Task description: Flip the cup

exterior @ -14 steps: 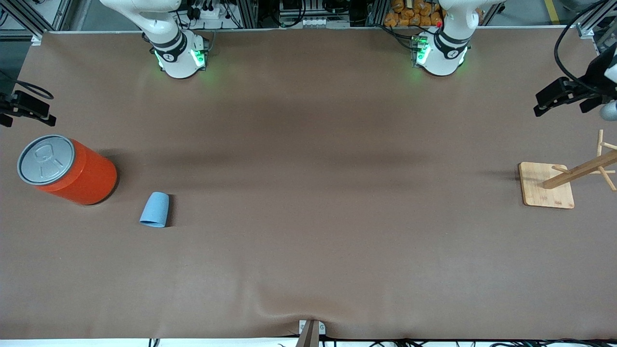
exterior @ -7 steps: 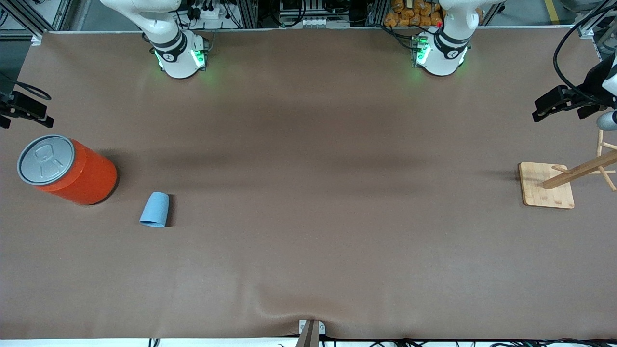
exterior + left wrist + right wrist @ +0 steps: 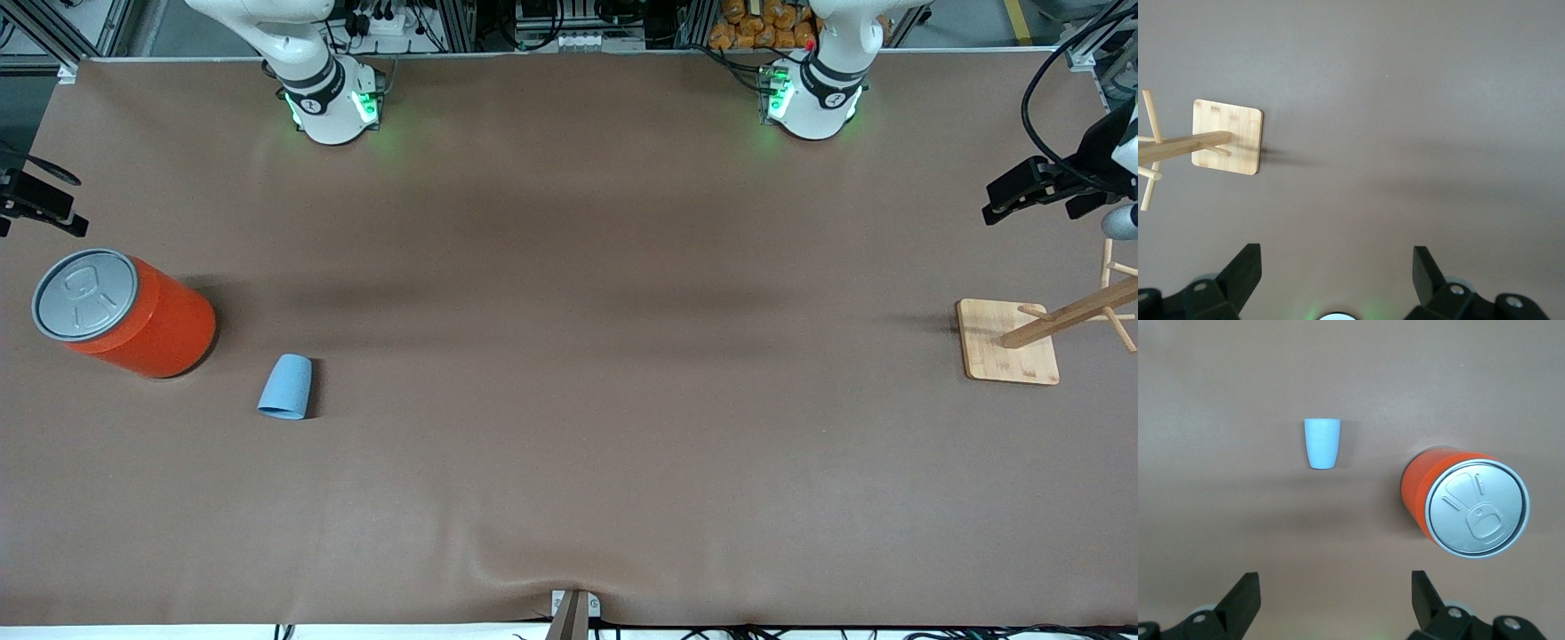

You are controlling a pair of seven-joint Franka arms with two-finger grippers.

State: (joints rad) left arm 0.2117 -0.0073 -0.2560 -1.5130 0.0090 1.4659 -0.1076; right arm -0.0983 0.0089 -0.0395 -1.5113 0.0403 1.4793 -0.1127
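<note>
Now | cup: smooth tapered blue plastic, on its side beside ribbed-lid orange can | left gripper, right gripper: fingers spread, aloft.

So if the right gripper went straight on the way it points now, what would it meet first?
Probably bare table. The right gripper is open and points down at the brown surface; the cup and the orange can lie off its line, though depth is unclear.
</note>
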